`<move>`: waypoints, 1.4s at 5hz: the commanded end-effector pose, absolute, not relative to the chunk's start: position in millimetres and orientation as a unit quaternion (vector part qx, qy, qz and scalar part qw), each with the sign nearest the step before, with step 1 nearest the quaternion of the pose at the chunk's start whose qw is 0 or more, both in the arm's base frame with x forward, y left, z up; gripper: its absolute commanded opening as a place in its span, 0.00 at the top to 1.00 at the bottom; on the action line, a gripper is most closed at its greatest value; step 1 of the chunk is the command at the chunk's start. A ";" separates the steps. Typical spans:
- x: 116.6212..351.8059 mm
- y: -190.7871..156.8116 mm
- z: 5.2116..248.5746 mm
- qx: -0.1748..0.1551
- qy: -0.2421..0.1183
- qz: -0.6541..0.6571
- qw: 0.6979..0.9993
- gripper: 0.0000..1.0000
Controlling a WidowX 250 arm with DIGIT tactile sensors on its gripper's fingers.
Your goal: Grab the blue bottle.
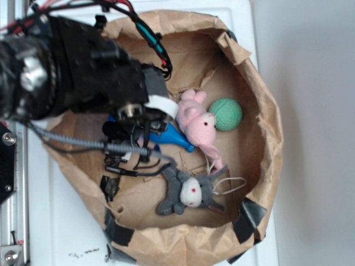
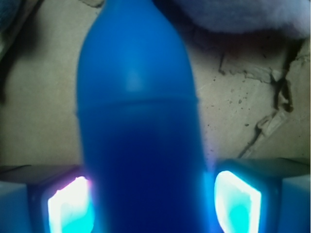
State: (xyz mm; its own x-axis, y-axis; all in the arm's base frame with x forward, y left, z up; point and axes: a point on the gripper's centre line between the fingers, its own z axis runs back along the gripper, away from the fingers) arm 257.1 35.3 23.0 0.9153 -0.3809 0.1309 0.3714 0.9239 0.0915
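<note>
Exterior view first: you are looking down into a brown paper bag (image 1: 260, 111) with its rim rolled back, sitting on a white surface (image 1: 310, 66). Your arm (image 1: 72, 72) reaches in from the left and covers much of the bag's left half. Below its wrist, the blue bottle (image 1: 176, 138) lies on the bag floor, its narrow neck pointing right and slightly down; only the neck end shows past the arm. A pink plush rabbit (image 1: 197, 124) lies just beside the bottle's neck, on its right, with a green knit ball (image 1: 226, 114) touching the rabbit's far side. A grey plush toy (image 1: 188, 191) lies lower down, near the bottle's tip. From here the gripper (image 1: 145, 128) is tangled in cables, and you cannot tell how the jaws stand.

Wrist view: the blue bottle (image 2: 138, 141) fills the middle of the picture, its body between your fingers (image 2: 235, 204) and its neck pointing away toward the top. The jaws are apart, one glowing pad on each side of the body. Whether the pads touch the bottle cannot be told. A pale fuzzy plush (image 2: 248, 14) shows at the top right over the paper floor.
</note>
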 end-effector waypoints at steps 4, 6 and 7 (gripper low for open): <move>274.1 12.6 168.3 -0.032 -0.091 -0.158 0.983 1.00; 272.6 0.8 188.2 -0.016 -0.101 -0.136 0.985 1.00; 271.4 -2.2 185.1 -0.001 -0.108 -0.130 0.986 1.00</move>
